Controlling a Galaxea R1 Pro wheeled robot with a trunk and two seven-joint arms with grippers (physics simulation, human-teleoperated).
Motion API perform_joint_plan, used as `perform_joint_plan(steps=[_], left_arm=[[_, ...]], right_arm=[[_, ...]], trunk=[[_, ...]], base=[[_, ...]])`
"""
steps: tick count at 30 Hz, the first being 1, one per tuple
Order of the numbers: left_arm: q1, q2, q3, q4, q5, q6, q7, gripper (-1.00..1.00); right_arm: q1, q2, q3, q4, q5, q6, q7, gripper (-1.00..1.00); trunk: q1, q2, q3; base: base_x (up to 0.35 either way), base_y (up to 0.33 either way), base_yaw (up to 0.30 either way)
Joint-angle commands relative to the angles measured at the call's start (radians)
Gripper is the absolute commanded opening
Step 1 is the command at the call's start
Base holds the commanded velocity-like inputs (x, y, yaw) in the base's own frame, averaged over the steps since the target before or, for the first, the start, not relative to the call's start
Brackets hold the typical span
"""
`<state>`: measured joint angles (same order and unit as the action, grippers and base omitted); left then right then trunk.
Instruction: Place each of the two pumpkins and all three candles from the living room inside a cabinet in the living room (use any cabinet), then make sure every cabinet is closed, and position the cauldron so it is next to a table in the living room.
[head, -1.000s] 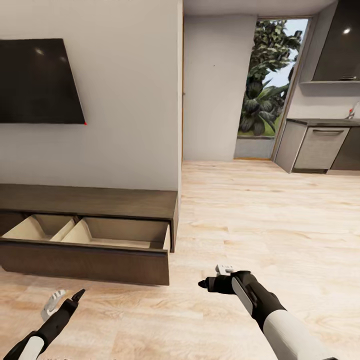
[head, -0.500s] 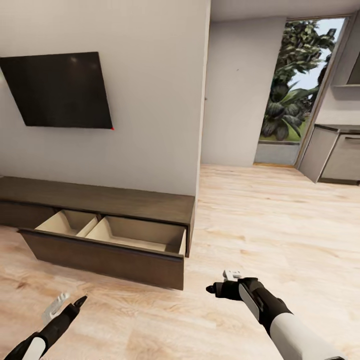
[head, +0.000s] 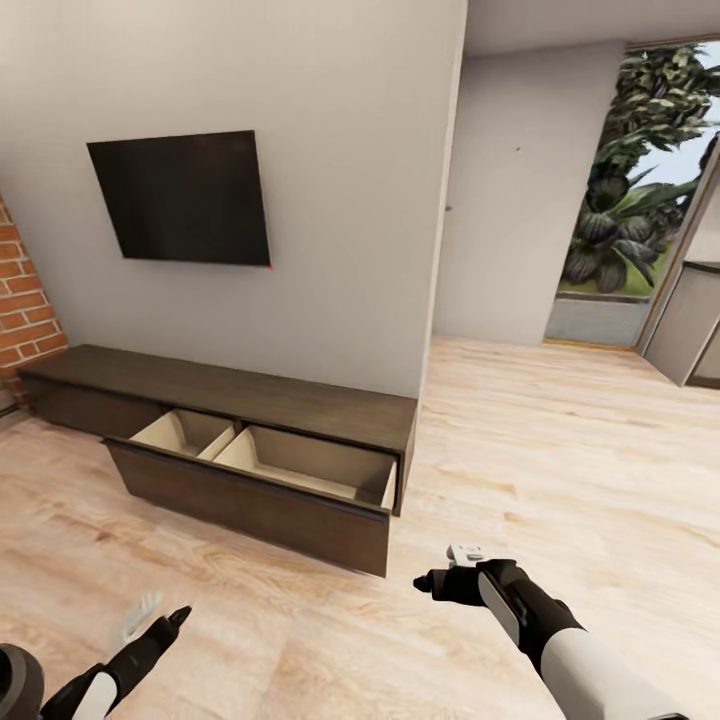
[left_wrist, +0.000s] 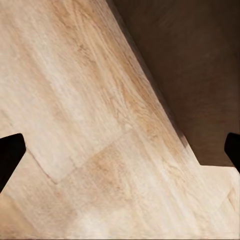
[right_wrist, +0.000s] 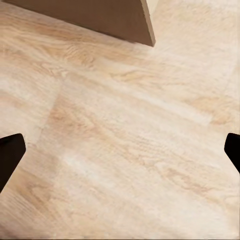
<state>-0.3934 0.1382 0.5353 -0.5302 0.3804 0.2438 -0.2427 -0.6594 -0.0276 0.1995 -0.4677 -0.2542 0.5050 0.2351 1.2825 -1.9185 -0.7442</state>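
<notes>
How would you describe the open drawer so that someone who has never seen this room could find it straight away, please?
Find the black television on the grey wall; beneath it runs a long, low dark-brown cabinet on the wood floor. The open drawer is at its right end, pulled out, showing two pale wood compartments, while the front to its left sits flush.

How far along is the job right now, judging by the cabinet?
Done: the cabinet has one drawer pulled out. In hand: nothing; the left hand and right hand are both open and empty. Left: the drawer's visible part holds nothing, so loading and closing remain.
</notes>
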Motion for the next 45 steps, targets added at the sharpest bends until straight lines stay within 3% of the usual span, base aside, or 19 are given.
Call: perform_joint_plan(steps=[1, 5, 9, 45], left_arm=[[-0.001, -0.003, 0.004, -0.001, 0.008, 0.01, -0.003, 1.0], [-0.002, -0.032, -0.004, -0.001, 0.006, 0.011, 0.002, 1.0], [-0.002, -0.038, -0.014, -0.001, 0.006, 0.011, 0.004, 1.0], [-0.002, -0.062, -0.02, 0.006, 0.005, 0.009, 0.006, 1.0]], right_arm=[[0.0, -0.002, 0.011, -0.001, -0.008, 0.004, -0.002, 1.0], [0.0, -0.002, 0.064, 0.002, -0.009, 0.003, -0.002, 1.0], [0.0, -0.002, 0.081, 0.003, -0.01, 0.003, -0.002, 1.0], [0.004, 0.001, 0.091, 0.009, -0.008, 0.003, 0.0, 1.0]], trunk=[[-0.005, 0.007, 0.003], [-0.02, 0.035, 0.021], [-0.035, 0.063, 0.038], [-0.173, 0.315, 0.195]], base=[[-0.287, -0.128, 0.208], [-0.241, -0.122, 0.205], [-0.101, -0.057, 0.204], [-0.004, -0.002, 0.196]])
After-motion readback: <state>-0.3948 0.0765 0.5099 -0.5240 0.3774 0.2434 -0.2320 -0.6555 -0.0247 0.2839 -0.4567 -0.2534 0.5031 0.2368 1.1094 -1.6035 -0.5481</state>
